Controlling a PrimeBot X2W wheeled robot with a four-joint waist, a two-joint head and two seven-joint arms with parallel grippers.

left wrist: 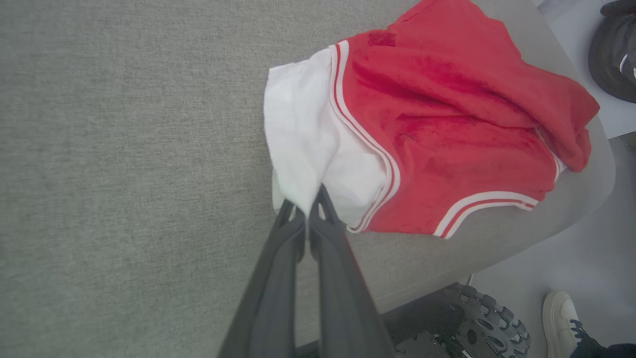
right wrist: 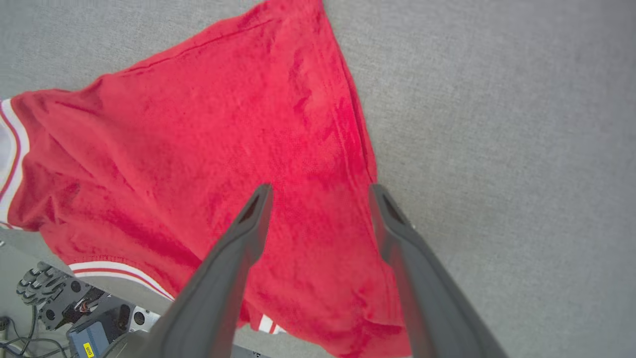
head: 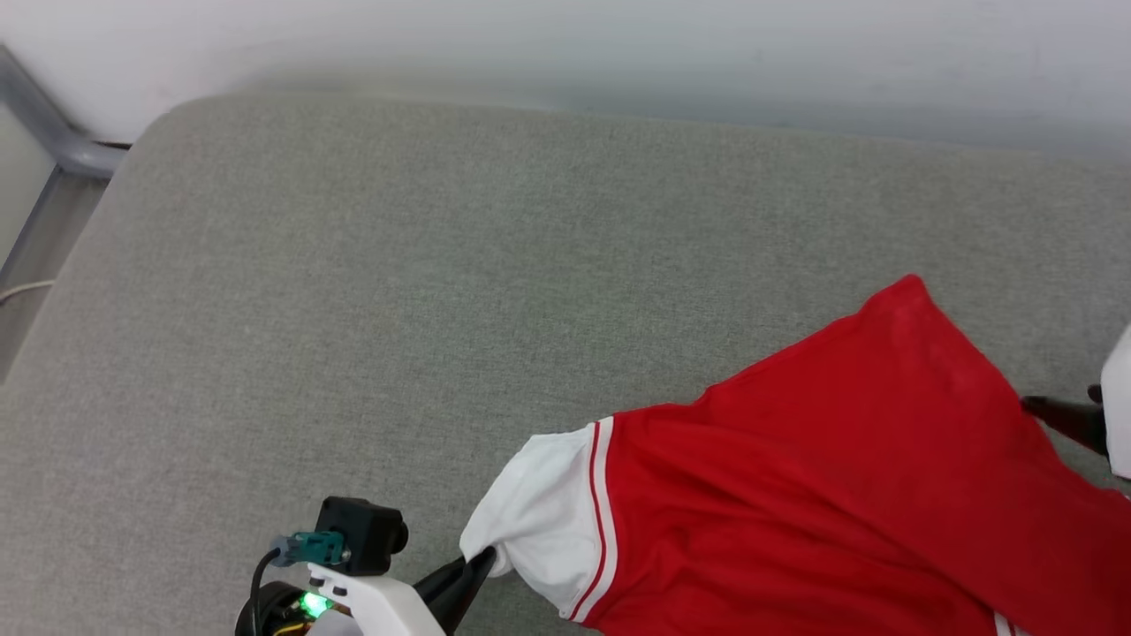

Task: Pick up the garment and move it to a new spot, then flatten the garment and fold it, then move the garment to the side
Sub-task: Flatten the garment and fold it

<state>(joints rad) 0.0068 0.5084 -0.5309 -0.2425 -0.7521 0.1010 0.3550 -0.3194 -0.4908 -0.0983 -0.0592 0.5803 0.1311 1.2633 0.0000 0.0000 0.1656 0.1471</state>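
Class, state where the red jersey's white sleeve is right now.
In the head view the white sleeve lies low and centre on the grey surface, left of the red body of the garment, its tip pinched by the left gripper.

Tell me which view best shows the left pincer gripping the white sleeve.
Left wrist view: the left pincer is shut on the sleeve, close, central. Head view shows it small, low; right wrist view, a sleeve sliver.

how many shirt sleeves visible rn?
1. A white sleeve at the shirt's left end, pinched by the left end effector. The other may be hidden under the red fabric.
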